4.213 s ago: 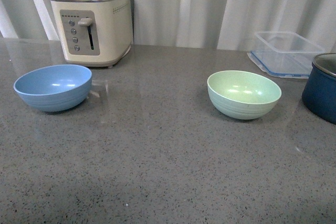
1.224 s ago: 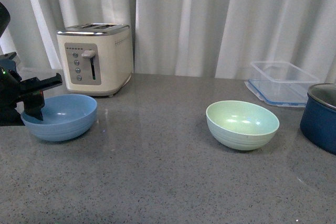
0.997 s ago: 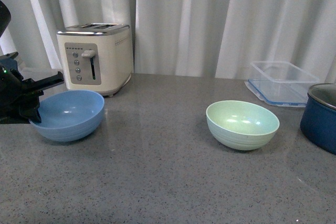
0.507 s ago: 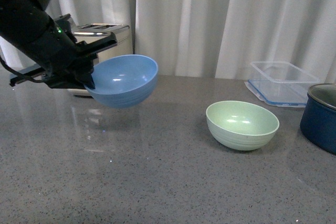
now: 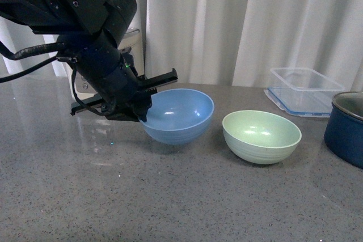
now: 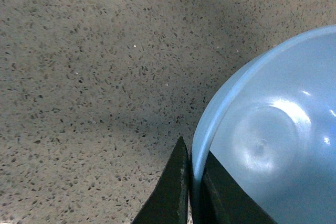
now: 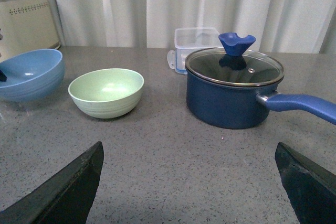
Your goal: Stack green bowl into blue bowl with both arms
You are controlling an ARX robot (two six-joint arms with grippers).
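1. A grey speckled counter [image 5: 170,196] fills the scene, with white curtains behind it.
2. The bulky black left arm [image 5: 85,21] is seen reaching in, hiding most of a cream toaster [image 7: 26,17].
3. A dark blue lidded pot [image 7: 233,90] and a clear container [image 5: 306,75] are seen ahead of the right gripper [image 7: 189,153], whose fingers are spread wide with nothing between them.
4. The blue bowl [image 5: 181,114] is pinched at its rim by the left gripper [image 6: 192,163], one finger inside and one outside. It is held low and slightly tilted (whether its base touches the counter cannot be told).
5. The green bowl [image 5: 261,135] is set upright on the counter just beyond the blue bowl, on the side away from the left gripper, with a narrow gap between them. It lies ahead of the right gripper, well apart from it.
6. The step in hand is judged to be placing the blue bowl beside the green one. Next, the blue bowl would need to be set flat and let go, then the green bowl gripped at its rim by the right gripper, lifted and lowered in.
7. Counted: two bowls, two grippers, one pot, one container, one toaster.
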